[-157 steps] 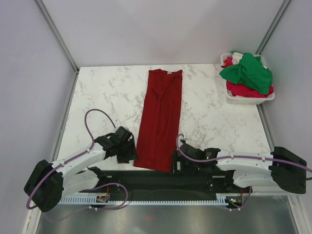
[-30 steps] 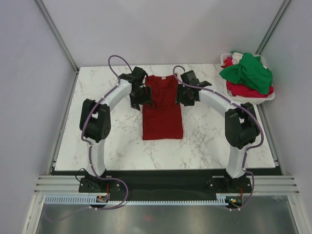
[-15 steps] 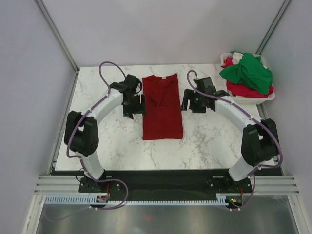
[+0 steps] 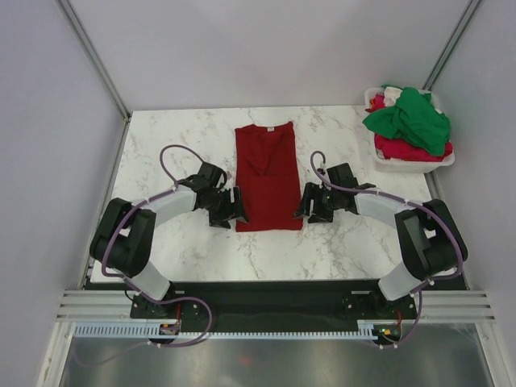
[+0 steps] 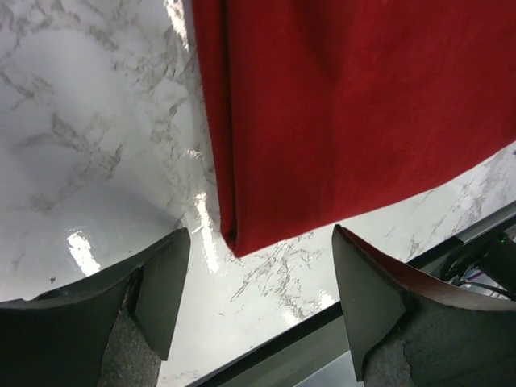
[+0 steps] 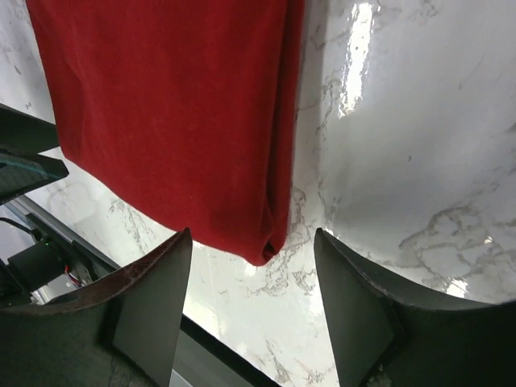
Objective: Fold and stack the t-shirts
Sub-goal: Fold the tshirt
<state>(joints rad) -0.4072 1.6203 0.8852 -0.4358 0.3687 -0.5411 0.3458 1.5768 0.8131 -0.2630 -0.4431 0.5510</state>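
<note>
The dark red t-shirt lies with its near third folded up, as a rectangle in the middle of the marble table, collar at the far end. My left gripper is open and empty, low beside the shirt's near left corner. My right gripper is open and empty beside the near right corner. Each corner sits between the open jaws without being touched. A bright green t-shirt and a lighter red t-shirt lie crumpled in the basket.
The white plastic basket stands at the far right corner of the table. The table's black front edge lies just beyond the shirt's near hem. Grey walls surround the table.
The long shirt's near third was folded up, its near end laid over the middle. Both grippers let go near the collar and moved back along the sides to the near corners.
</note>
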